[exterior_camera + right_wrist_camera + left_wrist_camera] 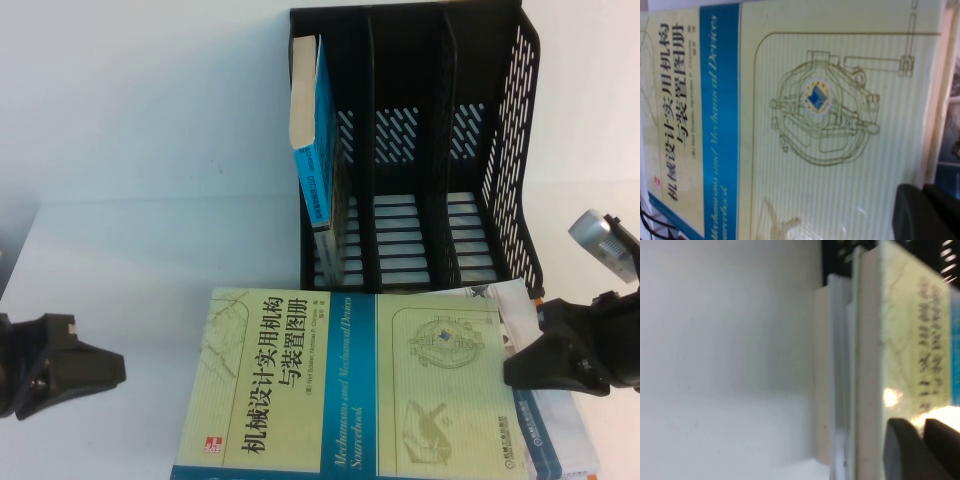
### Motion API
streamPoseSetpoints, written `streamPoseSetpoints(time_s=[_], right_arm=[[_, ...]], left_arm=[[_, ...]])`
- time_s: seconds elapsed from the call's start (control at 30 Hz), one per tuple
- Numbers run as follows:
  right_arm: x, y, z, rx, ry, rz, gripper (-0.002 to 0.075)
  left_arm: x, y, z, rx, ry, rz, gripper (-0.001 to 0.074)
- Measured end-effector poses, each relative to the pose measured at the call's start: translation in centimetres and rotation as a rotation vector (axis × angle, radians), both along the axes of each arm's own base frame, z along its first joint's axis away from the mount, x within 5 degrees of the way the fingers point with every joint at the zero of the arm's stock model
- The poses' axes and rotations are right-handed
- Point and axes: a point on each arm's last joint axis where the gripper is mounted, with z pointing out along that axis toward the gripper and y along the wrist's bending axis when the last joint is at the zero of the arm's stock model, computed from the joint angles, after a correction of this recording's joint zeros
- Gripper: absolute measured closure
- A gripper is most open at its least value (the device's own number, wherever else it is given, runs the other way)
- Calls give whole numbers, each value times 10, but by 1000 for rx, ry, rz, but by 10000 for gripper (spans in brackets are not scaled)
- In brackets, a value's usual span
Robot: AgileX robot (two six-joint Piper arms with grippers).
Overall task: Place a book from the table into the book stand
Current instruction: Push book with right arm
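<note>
Overhead view: the book (340, 385), pale yellow-green with a blue vertical band, lies flat on the table (130, 200) just in front of the book stand (420, 150), topping a stack whose lower books (560, 440) peek out along its right edge. A blue-covered book (315, 130) already stands upright in the stand's leftmost slot; the other two slots hold nothing. The left gripper (105, 370) moves at the left of the book, apart from it; the right gripper (525, 365) sits at the book's right edge.

Left wrist view: here the stack's side appears, the book's thick page block (870, 365) above thinner layers, with the left gripper (922, 432) at the cover's edge, its fingertips (900, 440) close together and grasping nothing.

Right wrist view: the cover's mechanism drawing (825, 107) and title are legible; the right gripper (925, 200) hovers above the cover, and its fingers are closed.
</note>
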Motion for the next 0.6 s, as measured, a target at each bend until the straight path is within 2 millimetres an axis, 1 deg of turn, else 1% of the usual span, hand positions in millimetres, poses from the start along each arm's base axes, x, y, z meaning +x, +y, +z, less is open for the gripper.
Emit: streamPoseSetpoints(time_s=[0.07,0.1,0.17,0.27,0.3,0.33,0.4,0.5,0.6], right_arm=[[0,0,0,-1,-3,3,718],[0,0,0,-1,-5,6,718],[0,0,0,-1,-10,16,718],[0,0,0,-7,-35,44,718],[0,0,0,-9,-44,54,718],[0,0,0,-11,-50,60,718],[-1,0,2,-12,-68,71,718],[-6,0,8,-29,-113,116,718],[-19,-1,18,-44,-151,185,718]], left_arm=[[2,-1,-5,14,30,-1,640],[3,-1,-7,15,45,-6,594],[7,-2,-13,10,72,-7,491],[14,-1,-22,-7,104,10,311],[17,-1,-25,-22,117,16,271],[20,-1,-28,-37,123,15,245],[26,-1,-34,-65,124,5,223],[34,-3,-43,-132,110,-40,220],[42,-7,-56,-229,119,-99,220]])
